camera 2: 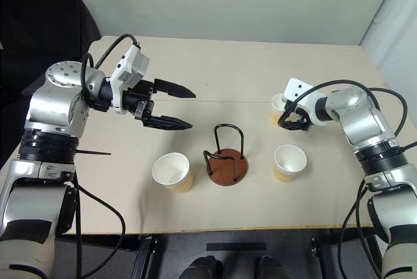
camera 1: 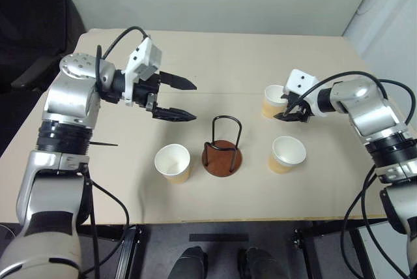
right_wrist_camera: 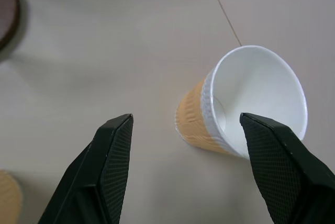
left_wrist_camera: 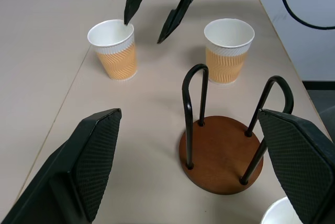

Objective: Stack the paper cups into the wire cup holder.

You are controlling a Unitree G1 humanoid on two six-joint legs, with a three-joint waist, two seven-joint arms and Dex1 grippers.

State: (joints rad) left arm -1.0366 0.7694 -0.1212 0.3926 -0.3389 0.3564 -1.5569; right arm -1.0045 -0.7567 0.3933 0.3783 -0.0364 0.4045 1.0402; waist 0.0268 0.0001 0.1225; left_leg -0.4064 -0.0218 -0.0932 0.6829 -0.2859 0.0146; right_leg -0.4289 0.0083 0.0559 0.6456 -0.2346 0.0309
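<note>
On the beige table point(camera 1: 215, 64) I count three paper cups: one point(camera 1: 173, 162) left of the single wire cup holder point(camera 1: 222, 148), one point(camera 1: 287, 154) right of it, one point(camera 1: 273, 100) farther back. My right gripper point(camera 1: 291, 113) hangs open beside that far cup; my left gripper point(camera 1: 184, 100) hovers open.
</note>
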